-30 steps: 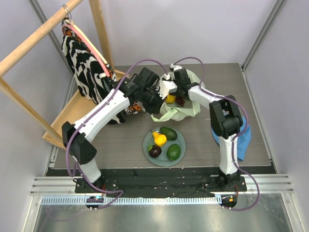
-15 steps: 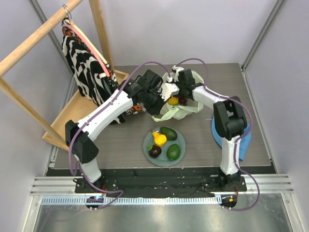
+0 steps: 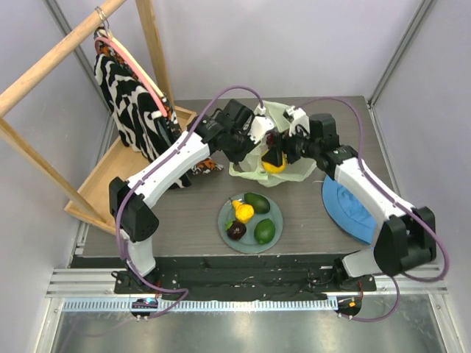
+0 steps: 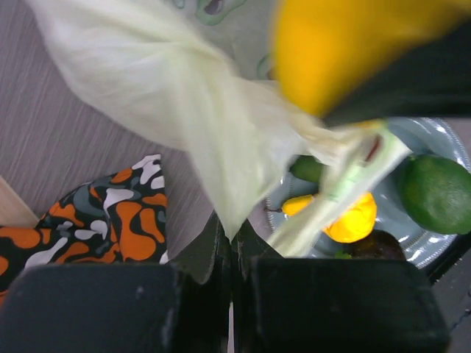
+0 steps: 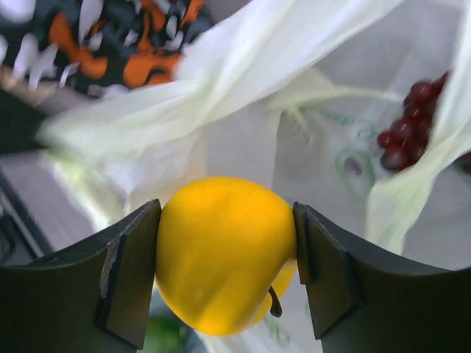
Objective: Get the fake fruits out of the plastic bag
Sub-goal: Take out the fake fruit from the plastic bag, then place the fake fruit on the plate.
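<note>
My right gripper (image 5: 227,257) is shut on a yellow-orange fruit (image 5: 221,250) and holds it just above the mouth of the plastic bag (image 5: 243,110). In the top view the fruit (image 3: 274,162) hangs over the bag (image 3: 294,173) at mid table. A dark-red grape bunch (image 5: 408,125) lies inside the bag. My left gripper (image 4: 232,235) is shut on a pinched fold of the bag (image 4: 199,110) and holds it up; it is at the bag's left side (image 3: 256,145).
A grey plate (image 3: 274,213) near the front holds a green fruit (image 3: 257,202), a yellow one (image 3: 243,212), a dark purple one (image 3: 236,231) and a lime (image 3: 264,231). A blue hat (image 3: 349,209) lies right. A wooden rack with patterned cloth (image 3: 129,88) stands left.
My right gripper has pulled the yellow-orange fruit up and out of the bag, and the right arm has stretched out. My left gripper has lifted its fold of the bag a little farther back.
</note>
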Tool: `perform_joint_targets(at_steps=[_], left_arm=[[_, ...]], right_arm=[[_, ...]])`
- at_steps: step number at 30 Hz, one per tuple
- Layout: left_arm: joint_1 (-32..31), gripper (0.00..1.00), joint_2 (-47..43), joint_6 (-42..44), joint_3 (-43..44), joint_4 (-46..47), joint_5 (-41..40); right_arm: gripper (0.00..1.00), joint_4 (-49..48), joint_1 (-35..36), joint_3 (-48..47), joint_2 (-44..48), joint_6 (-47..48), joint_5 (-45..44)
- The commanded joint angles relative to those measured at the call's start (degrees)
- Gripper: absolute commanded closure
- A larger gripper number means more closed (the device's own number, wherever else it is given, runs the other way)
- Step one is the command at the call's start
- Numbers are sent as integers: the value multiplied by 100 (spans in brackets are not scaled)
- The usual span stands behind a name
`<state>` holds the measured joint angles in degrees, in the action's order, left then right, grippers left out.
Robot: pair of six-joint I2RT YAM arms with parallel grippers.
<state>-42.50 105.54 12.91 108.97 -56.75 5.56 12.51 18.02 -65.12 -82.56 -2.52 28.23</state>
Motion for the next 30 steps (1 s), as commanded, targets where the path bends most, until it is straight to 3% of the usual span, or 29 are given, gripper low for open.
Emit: perform_joint_targets(at_steps=[1,8,18,22,26,30], left_arm=[[180,100,2,-120,239,164,-512],[593,100,-25,-218,-16,147,-196],[682,100,169,-131,221,33,103],[682,100,169,-131,151,85,112],[682,100,64,-104,2,129,42],[647,100,-68,150,-77,68,-178]], right_arm=[[56,418,17,342,1179,1154,763],[57,1086,710,562,2262,2852,544],[57,1526,2854,746,2166,4988,-458],[57,1570,4073,1132,2095,5936,-1098],[57,1649,5068,1528,2078,6167,-1460],[58,1553,5343,1941,2227,6246,-1504]])
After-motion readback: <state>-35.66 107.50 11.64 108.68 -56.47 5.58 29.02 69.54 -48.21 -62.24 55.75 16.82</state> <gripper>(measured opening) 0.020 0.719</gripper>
